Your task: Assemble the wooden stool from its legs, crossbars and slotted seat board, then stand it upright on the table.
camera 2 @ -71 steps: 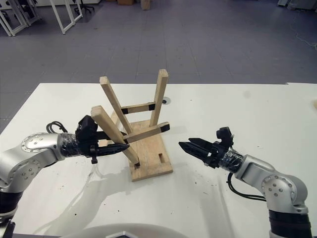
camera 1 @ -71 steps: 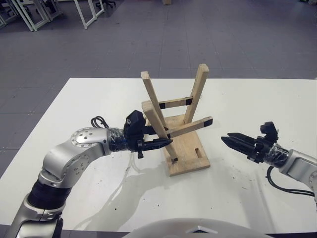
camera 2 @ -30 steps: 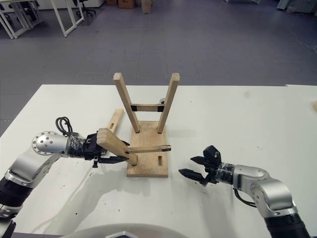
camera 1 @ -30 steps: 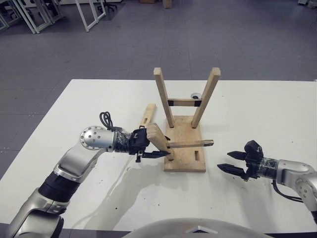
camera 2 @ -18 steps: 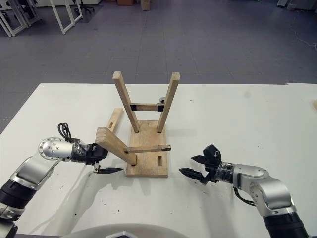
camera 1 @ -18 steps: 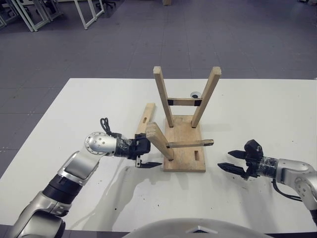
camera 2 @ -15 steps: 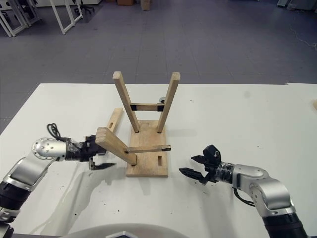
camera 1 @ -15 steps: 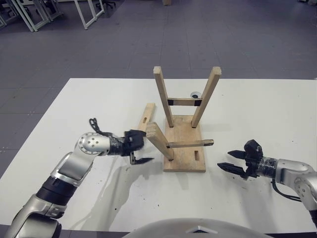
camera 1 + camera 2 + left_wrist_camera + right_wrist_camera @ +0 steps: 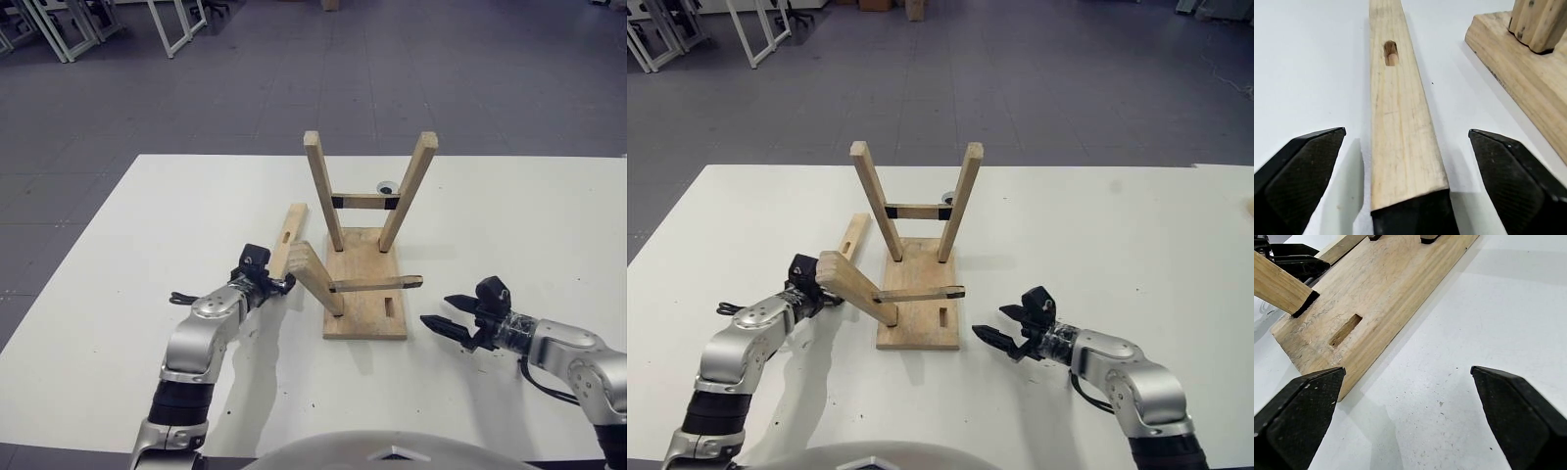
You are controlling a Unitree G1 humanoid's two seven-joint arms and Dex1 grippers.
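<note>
Two legs [image 9: 321,191] stand slotted in seat board [image 9: 367,315], 12 o'clock end; third leg [image 9: 313,277] leans at 9. Left hand [image 9: 1406,132] spread astride loose leg [image 9: 287,235]; right hand [image 9: 1408,367] spread at 3 o'clock.

The left arm [image 9: 199,333] and right arm [image 9: 578,354] are rounded silver-grey shells, turning black and tape-wrapped at the wrists. A thin black cable [image 9: 180,297] loops off the left arm. The left end effector [image 9: 1406,130] and right end effector [image 9: 1408,368] each carry two black wedge-shaped fingers [image 9: 1298,171] with cross-hatched faces.
</note>
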